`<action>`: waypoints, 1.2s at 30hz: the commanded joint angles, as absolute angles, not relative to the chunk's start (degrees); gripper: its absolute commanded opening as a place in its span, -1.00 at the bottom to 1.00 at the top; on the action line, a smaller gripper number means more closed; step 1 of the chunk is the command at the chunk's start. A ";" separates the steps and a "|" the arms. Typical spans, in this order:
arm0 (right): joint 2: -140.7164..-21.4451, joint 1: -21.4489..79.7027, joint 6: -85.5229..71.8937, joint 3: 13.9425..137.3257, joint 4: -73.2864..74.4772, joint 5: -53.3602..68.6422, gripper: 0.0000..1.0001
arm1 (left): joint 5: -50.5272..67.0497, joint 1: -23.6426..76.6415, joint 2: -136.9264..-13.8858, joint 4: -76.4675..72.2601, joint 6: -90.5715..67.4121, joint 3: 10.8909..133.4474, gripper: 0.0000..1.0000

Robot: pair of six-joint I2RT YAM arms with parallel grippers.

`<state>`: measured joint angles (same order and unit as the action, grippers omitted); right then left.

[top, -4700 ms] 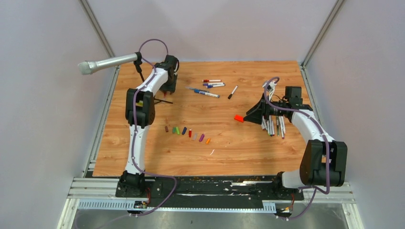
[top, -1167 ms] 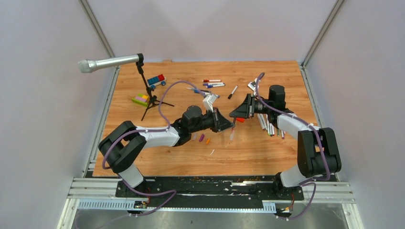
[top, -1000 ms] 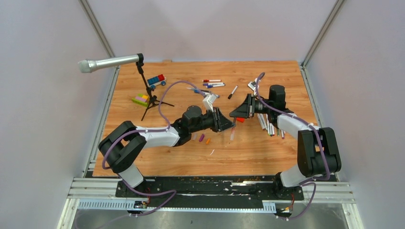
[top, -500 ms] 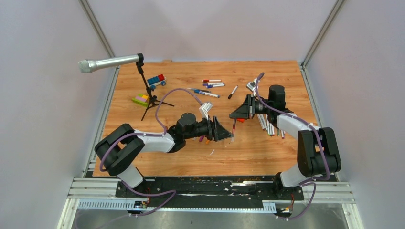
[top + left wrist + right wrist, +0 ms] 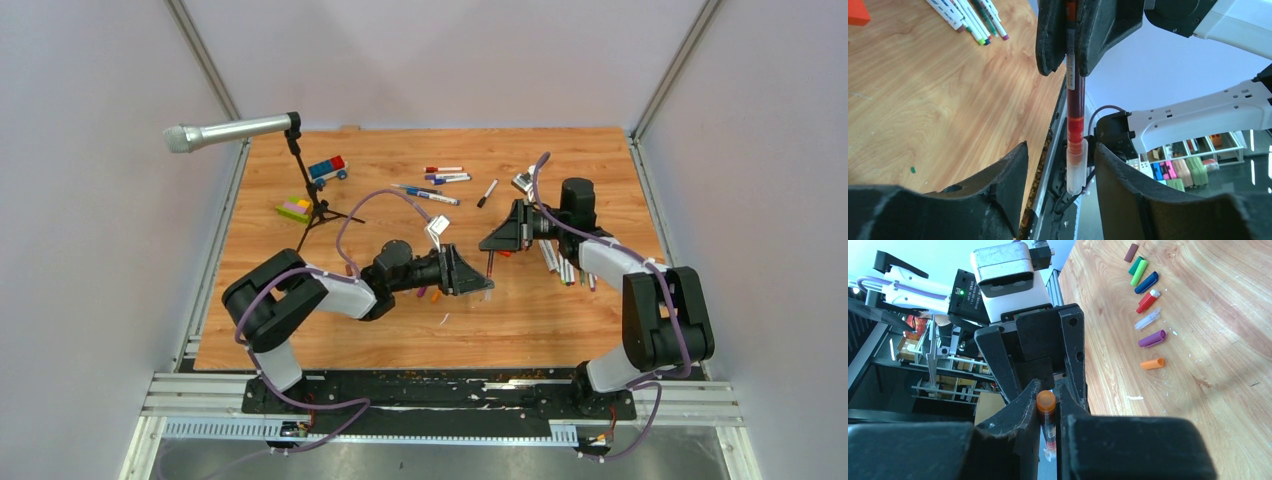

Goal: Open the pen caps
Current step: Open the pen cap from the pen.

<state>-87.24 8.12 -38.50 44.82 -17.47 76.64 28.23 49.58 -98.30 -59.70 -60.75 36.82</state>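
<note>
My right gripper point(image 5: 487, 243) point(image 5: 1048, 387) is shut on a red pen point(image 5: 489, 268) point(image 5: 1074, 100), held above the table with its orange end point(image 5: 1046, 401) toward the right wrist camera. The pen's clear cap point(image 5: 1075, 170) point(image 5: 486, 293) is on its far end. My left gripper point(image 5: 478, 284) point(image 5: 1060, 147) faces it, open, its fingers point(image 5: 1003, 185) on either side of the cap with a gap on both sides. Several loose pen caps point(image 5: 1148, 300) lie in a row on the table, from brown point(image 5: 1131, 252) to orange point(image 5: 1152, 363).
More pens lie at the back point(image 5: 440, 176) and in a bunch by the right arm point(image 5: 565, 262) point(image 5: 973, 20). An orange-red block point(image 5: 857, 11) lies nearby. A grey microphone point(image 5: 230, 130) on its tripod point(image 5: 315, 205) and toy bricks point(image 5: 327, 168) stand at the back left.
My left gripper has swung in from the back left to the pen, and its jaws have opened wider and then narrowed somewhat. The right gripper has closed on the pen.
</note>
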 commanded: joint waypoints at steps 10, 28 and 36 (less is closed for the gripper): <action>-87.44 8.69 -38.02 46.31 -19.77 78.44 -1.00 | 30.16 50.89 -104.21 -77.78 -69.80 37.96 -0.71; -81.74 1.71 23.15 58.19 34.03 85.74 0.68 | 26.23 50.89 -84.08 -38.65 -50.94 34.86 -1.00; -82.28 1.50 101.97 66.97 88.74 77.16 0.98 | 19.98 50.89 -71.30 -2.04 -34.46 40.05 -1.00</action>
<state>-83.57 1.32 52.25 64.31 57.47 79.55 23.66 50.63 -75.05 -24.16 -45.91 35.83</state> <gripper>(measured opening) 0.912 0.030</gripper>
